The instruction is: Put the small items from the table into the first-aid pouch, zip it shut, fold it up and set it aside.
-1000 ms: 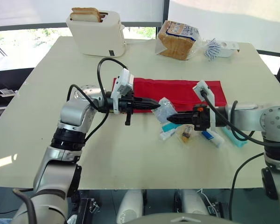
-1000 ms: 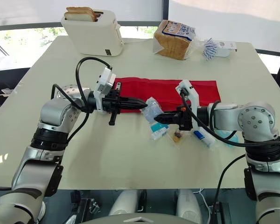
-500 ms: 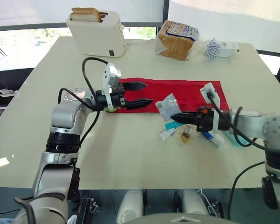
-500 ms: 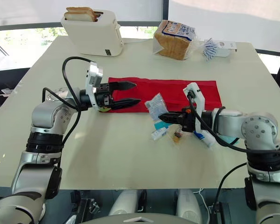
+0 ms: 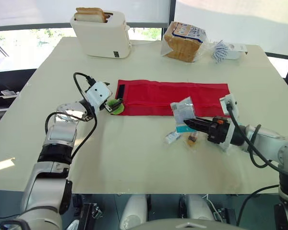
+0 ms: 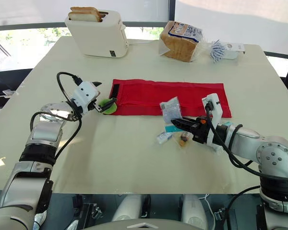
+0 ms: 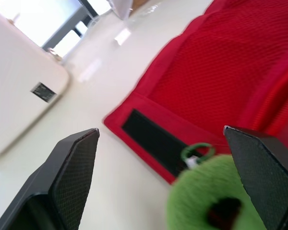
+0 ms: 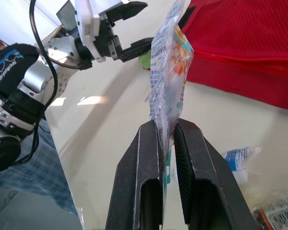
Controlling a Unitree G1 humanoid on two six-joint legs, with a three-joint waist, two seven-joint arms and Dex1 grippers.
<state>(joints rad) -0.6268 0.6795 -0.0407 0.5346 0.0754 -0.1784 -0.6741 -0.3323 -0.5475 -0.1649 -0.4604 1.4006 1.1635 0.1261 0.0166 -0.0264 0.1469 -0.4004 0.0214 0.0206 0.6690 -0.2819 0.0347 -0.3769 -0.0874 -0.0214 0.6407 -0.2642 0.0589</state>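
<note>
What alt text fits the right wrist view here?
The right gripper pinches a clear plastic packet, holding it upright. Beyond it are the red pouch and the left gripper, fingers open.

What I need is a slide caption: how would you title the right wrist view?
Right gripper shut on a clear packet, open left gripper and red pouch beyond.

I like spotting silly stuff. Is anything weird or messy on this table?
Nothing is spilled or broken. The toaster with toast and the bread bag look odd beside a first-aid pouch. Some small items lie scattered by it.
</note>
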